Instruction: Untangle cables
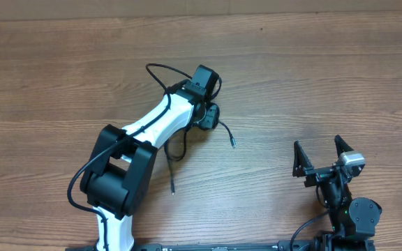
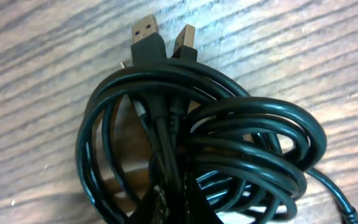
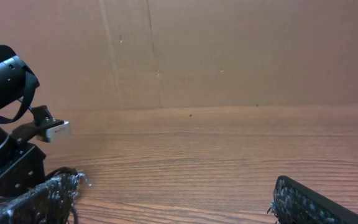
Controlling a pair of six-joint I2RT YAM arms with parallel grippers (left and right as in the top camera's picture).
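The wooden surface (image 1: 326, 70) fills the overhead view. The white and black left arm (image 1: 152, 125) reaches across it to the middle, where the cables (image 2: 166, 78) lie.

They are thin black cords wound into a tight overlapping coil. Two loose tails (image 1: 227, 132) stray out of it over the wood toward the robot. The cords look light, limp and smooth-skinned, so they should slide over one another but drag the whole bundle along if pulled hard. A good hold is probably one outer strand or a free tail, not the thick of the coil.

The left hand (image 2: 166, 208) sits at the near edge of the coil with its fingers pressed together. Upright strands run down into them, so it appears to be pinching part of the bundle, though the contact lies at the picture's lower edge. The right hand (image 1: 317, 143) is well apart from the cables, spread wide and holding nothing.

Two USB plugs (image 2: 145, 30) poke out side by side at the far side of the coil. These stiff ends could snag when drawn through a loop.
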